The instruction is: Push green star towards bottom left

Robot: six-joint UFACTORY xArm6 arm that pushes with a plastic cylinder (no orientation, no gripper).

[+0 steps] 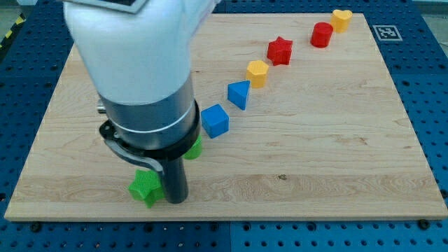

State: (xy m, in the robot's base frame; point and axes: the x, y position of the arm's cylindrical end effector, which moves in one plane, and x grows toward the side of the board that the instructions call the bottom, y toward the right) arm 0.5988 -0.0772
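The green star [145,187] lies near the board's bottom edge, left of centre. My tip [176,201] touches the board just right of the star, against its right side. The arm's white and grey body fills the view's upper left and hides part of the board. A second green block [194,148] peeks out behind the rod, mostly hidden, its shape unclear.
A diagonal row runs up to the view's top right: blue cube [215,120], blue triangular block [239,94], yellow hexagonal block [257,72], red star [280,50], red cylinder [322,34], yellow heart [341,19]. The wooden board [336,154] has its bottom edge close below the star.
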